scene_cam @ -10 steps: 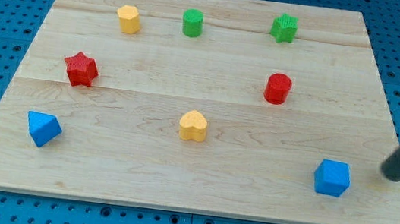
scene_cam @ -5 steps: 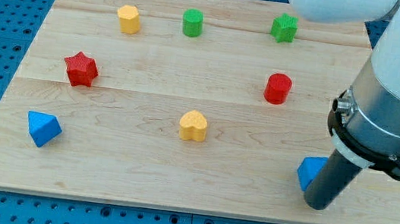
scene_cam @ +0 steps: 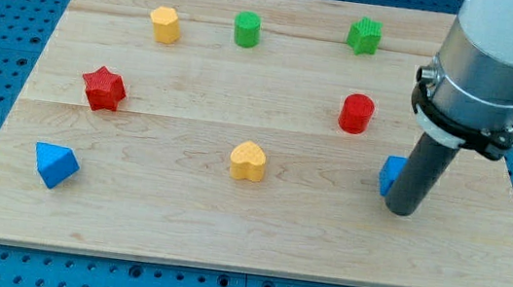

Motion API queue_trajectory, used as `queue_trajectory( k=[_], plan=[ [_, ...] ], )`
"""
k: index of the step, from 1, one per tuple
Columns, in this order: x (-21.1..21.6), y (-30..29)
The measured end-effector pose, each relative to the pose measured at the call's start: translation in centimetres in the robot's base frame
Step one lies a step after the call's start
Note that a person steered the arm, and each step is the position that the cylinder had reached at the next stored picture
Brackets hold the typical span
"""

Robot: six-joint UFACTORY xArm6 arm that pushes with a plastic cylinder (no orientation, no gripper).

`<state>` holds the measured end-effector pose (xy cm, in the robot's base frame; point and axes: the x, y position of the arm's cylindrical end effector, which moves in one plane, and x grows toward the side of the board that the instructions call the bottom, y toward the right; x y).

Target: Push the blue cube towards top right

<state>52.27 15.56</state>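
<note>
The blue cube sits at the board's right, below the red cylinder. Most of it is hidden behind my rod; only its left part shows. My tip rests on the board just right of and below the cube, touching it or very near. The large grey arm body fills the view's top right.
A wooden board holds a yellow heart, a blue wedge-like block, a red star, a yellow hexagonal block, a green cylinder and a green star. Blue pegboard surrounds the board.
My rod swung in from the right edge to the cube's lower right. The blue cube has moved up and left, from near the bottom edge towards the red cylinder.
</note>
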Motion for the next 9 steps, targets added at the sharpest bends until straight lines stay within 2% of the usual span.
queue_trajectory(
  k=[5,8,9],
  plan=[
    [-13.6,0.2],
    [-18.3,-0.9],
    [-18.7,-2.8]
  ],
)
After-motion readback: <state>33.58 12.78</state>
